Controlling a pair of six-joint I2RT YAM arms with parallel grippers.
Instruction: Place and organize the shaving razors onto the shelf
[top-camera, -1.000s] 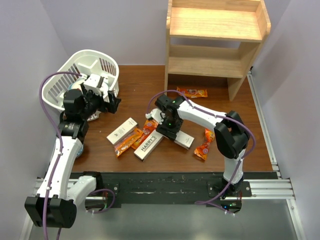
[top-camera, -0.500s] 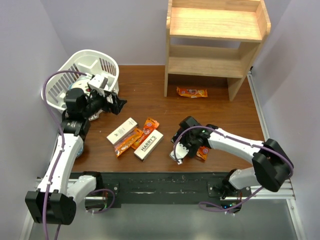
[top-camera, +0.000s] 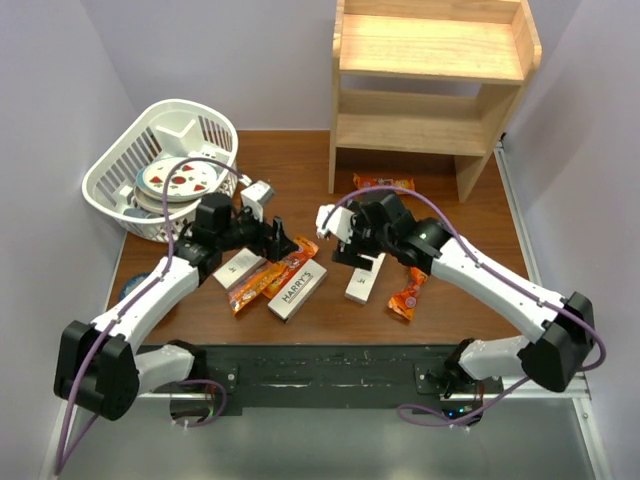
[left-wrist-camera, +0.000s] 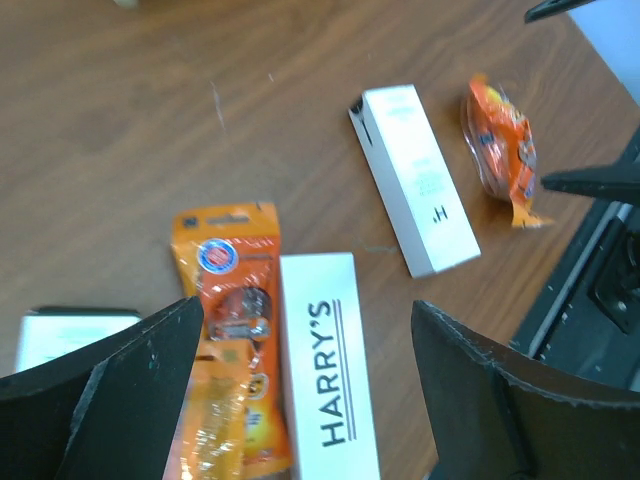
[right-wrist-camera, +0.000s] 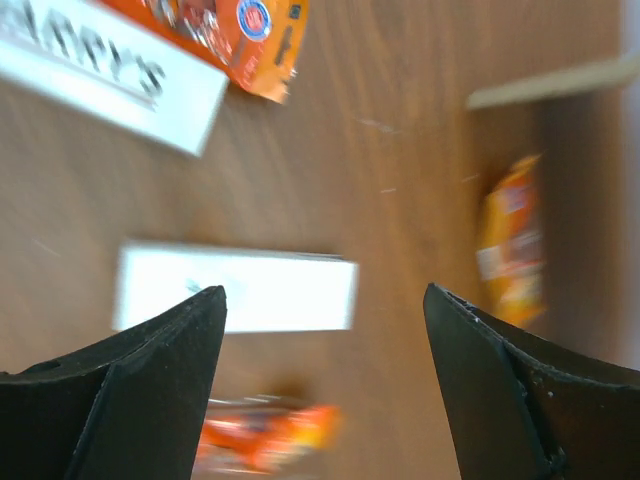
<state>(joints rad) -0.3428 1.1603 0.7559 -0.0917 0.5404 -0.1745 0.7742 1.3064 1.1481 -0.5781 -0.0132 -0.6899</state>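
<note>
Razors (top-camera: 237, 268) on table (top-camera: 300, 170), three flat boxes, none on shelf (top-camera: 430, 132) yet. H' box (top-camera: 363, 281) at right of the cluster, just beside an orange packet (top-camera: 406, 297), long axis pointing roughly from arm bases toward shelf. Right pincer (top-camera: 340, 238) over its far end, spread wide, grasping nothing. In right wrist view, H' box (right-wrist-camera: 235, 290) below the fingers, shifted toward one of them, long axis along the finger-to-finger line, not across it. Judged unfit for a grip as posed: quarter turn of wrist wanted first, so as to close on the narrow width, then descent. HARRY'S box (left-wrist-camera: 330, 370) mid-cluster, hard against a second packet (left-wrist-camera: 225, 290) on one long side, directly under left pincer (left-wrist-camera: 305, 305), likewise released and empty. Long axis here square to the finger line, narrow width well inside the gap. Judged the better-aligned pick of the two. Third box (left-wrist-camera: 60, 335) off to the side, partly hidden by a left finger, apart from both pincers. Shelf at far right of table, nearer right arm than left; for left arm, a long reach across. Likely split: H' box by right arm, the others after. Risk: second packet dragged along with HARRY'S box.
</note>
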